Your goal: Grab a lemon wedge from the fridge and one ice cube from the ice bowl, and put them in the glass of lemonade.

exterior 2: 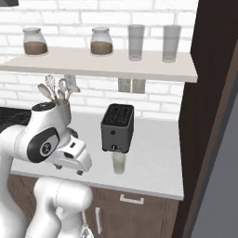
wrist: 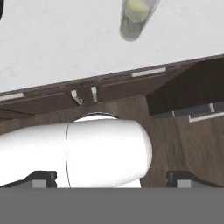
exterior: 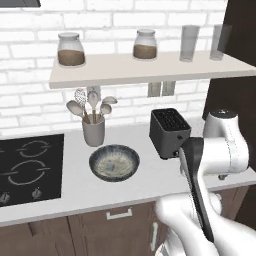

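Gripper (wrist: pixel 109 186) with jaws spread and empty, low before the counter (exterior 2: pixel 153 153); glass of lemonade (exterior 2: pixel 119 163) beyond it, just near of toaster (exterior 2: pixel 117 126); ice bowl (exterior: pixel 114 162) further left.

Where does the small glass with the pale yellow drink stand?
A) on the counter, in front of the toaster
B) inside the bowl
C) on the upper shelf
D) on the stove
A: the glass stands on the counter, just in front of the black toaster.
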